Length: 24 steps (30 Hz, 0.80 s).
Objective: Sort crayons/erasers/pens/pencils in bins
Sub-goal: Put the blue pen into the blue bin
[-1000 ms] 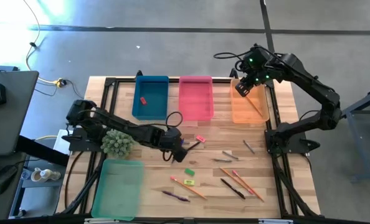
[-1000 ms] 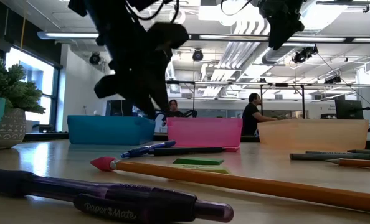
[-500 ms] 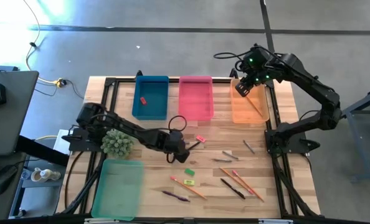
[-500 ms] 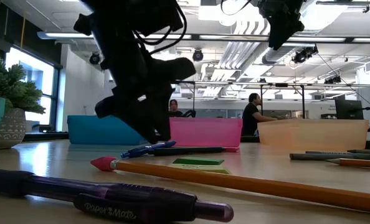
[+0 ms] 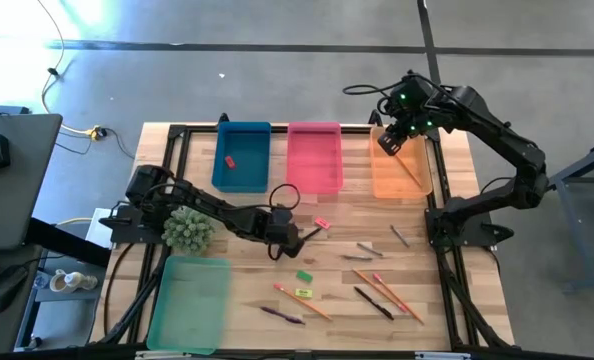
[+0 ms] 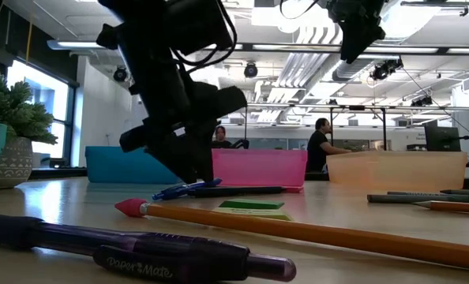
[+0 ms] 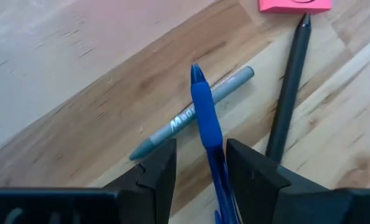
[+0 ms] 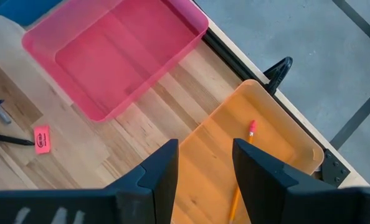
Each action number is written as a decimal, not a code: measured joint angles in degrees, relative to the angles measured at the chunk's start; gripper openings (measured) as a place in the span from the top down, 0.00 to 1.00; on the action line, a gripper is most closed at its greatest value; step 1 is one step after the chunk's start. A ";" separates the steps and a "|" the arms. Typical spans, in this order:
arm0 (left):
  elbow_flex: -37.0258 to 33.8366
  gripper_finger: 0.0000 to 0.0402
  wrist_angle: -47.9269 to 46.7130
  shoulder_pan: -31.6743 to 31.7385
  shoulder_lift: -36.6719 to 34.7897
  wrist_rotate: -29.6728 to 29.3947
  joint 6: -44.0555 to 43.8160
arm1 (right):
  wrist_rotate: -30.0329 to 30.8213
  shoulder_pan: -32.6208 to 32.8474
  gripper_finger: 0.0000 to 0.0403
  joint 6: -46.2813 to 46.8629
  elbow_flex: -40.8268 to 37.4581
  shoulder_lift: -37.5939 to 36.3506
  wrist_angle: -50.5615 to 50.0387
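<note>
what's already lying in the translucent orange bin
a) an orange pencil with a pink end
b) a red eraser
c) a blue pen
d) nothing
a: the right wrist view shows a long orange pencil with a pink end lying inside the translucent orange plastic bin, and the high view shows a thin stick there too.

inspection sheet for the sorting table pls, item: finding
Surface: wooden table, black frame.
Job's things: pencil in orange bin; red eraser in blue bin; pink bin and mint bin look empty; loose pens, pencils, erasers on the wood.
Clutter: spiky plant.
Grippers: left gripper open around blue pen; right gripper open above orange bin.
Cables: yellow cable on the floor.
Surroundings: people beyond the table.
</note>
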 joint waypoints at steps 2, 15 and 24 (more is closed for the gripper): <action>-0.03 0.69 -0.19 -0.02 0.30 0.32 0.02 | 0.00 0.00 0.64 -0.02 0.00 0.00 0.00; 0.15 0.75 -0.42 -0.11 1.62 1.32 -1.90 | 2.54 -0.15 0.64 -1.45 0.00 0.00 0.00; -0.02 0.97 -1.11 -0.09 1.08 1.56 -1.54 | 2.61 -0.15 0.64 -2.33 0.00 0.00 0.59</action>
